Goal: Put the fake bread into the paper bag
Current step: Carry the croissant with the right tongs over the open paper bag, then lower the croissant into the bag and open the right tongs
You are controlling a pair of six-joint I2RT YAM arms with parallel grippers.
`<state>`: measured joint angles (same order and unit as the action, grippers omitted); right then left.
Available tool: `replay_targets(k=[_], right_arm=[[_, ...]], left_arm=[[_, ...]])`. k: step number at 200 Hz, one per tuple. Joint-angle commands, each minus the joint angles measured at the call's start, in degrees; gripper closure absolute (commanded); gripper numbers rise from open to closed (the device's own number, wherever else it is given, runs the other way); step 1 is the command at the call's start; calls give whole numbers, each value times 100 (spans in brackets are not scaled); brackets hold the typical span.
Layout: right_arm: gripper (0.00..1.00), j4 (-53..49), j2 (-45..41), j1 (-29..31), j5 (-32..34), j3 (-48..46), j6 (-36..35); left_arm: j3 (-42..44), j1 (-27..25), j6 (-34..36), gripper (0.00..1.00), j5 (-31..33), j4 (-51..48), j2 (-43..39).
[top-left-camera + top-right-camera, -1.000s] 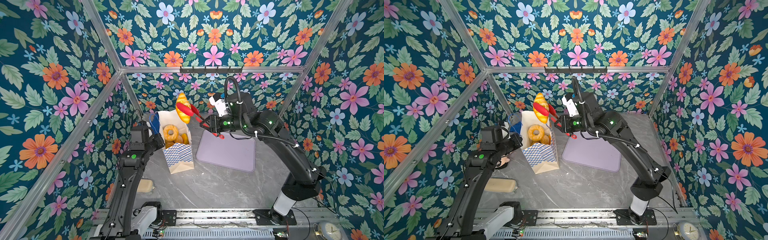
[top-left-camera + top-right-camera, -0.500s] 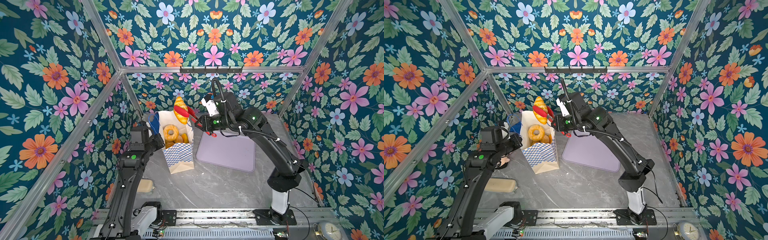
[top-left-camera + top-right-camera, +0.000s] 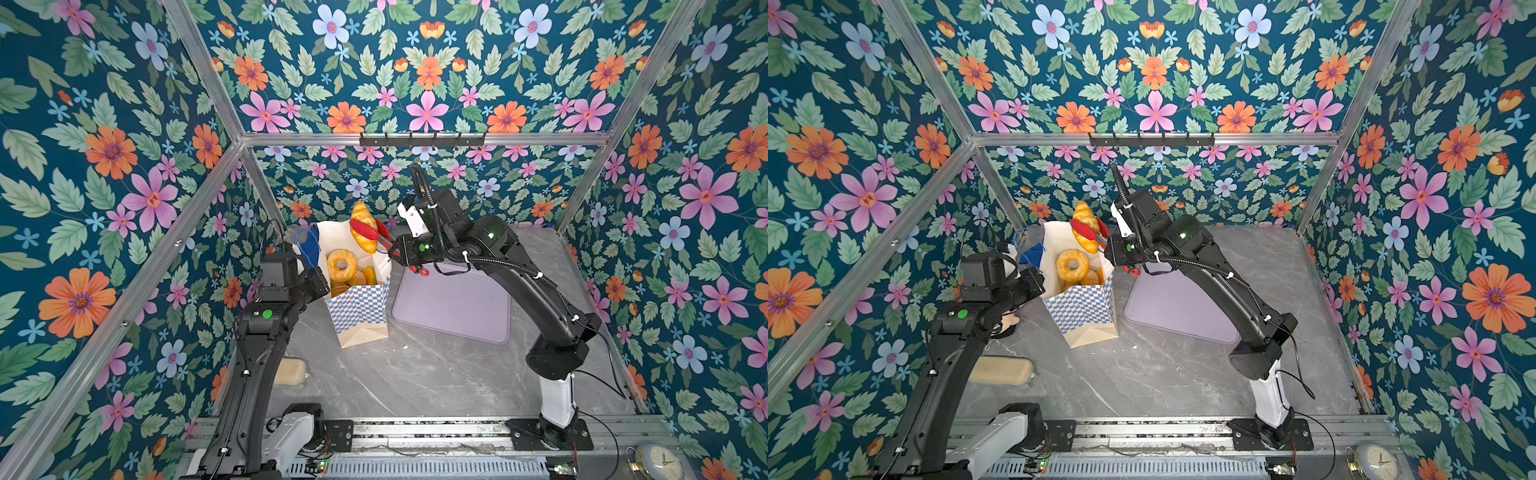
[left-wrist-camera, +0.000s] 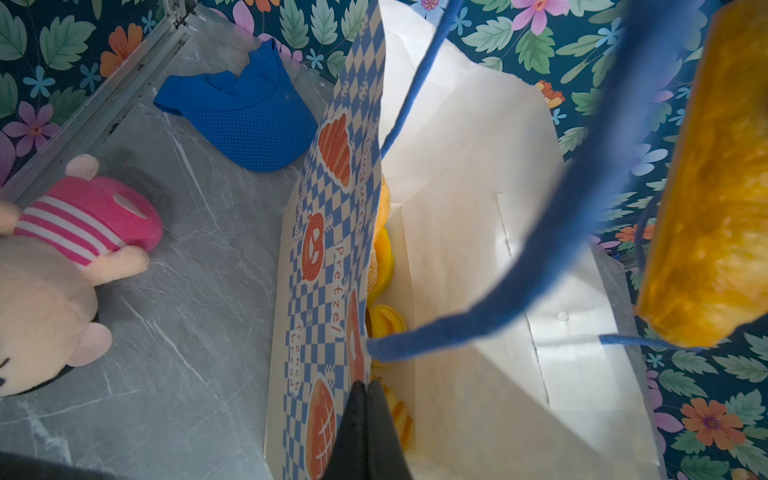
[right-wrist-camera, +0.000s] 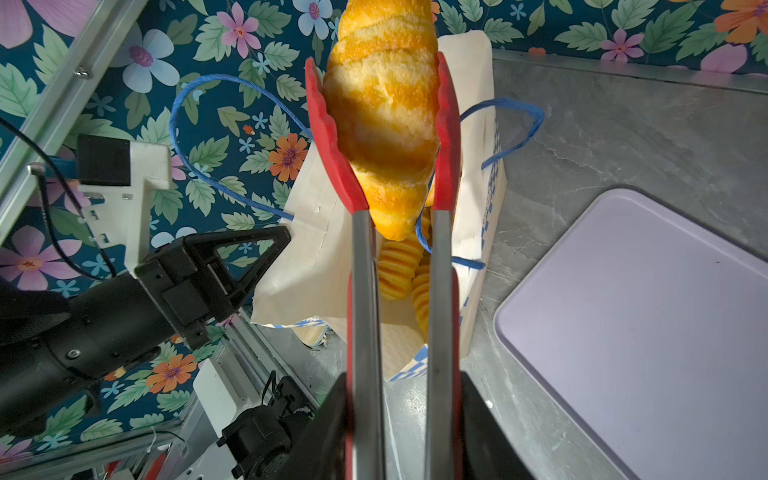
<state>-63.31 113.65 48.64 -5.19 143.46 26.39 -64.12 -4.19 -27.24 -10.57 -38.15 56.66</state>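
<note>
Croissant is up in the air over the paper bag, near the far edge of its open mouth. Long axis roughly vertical, lower tip pointing down at the opening. Not in the bag yet.

Tongs: red tips closed on the croissant's midsection, one tip on each side. Right gripper is clamped on the tongs' metal arms and reaches in from the tray side.

Left gripper: jaws fully together, pinching the top edge of the bag's checkered wall on the left-arm side. Bag stands upright on the marble table, mouth open. Blue cord handles loop loosely above the rim.

Inside the bag: ring doughnut on top, more buns beside and under it. Right wrist view shows ridged twisted rolls directly below the croissant's tip.

Other stuff:
- Lilac tray flat on the table just beside the bag, on the right arm's side.
- Blue cloth behind the bag near the wall.
- Pink-striped plush doll lying on the table on the left arm's side of the bag.
- Pale beige oblong piece on the table by the left arm, well apart from the bag. Can't tell what it is.
</note>
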Motion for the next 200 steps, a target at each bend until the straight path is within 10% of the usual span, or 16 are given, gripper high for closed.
replay_targets(k=[1, 200], right_arm=[[62, -126, 29, 3, 210, 37, -104], [60, -437, 443, 123, 97, 256, -249]], left_arm=[[14, -3, -9, 100, 33, 9, 2], [85, -3, -4, 100, 39, 18, -26]])
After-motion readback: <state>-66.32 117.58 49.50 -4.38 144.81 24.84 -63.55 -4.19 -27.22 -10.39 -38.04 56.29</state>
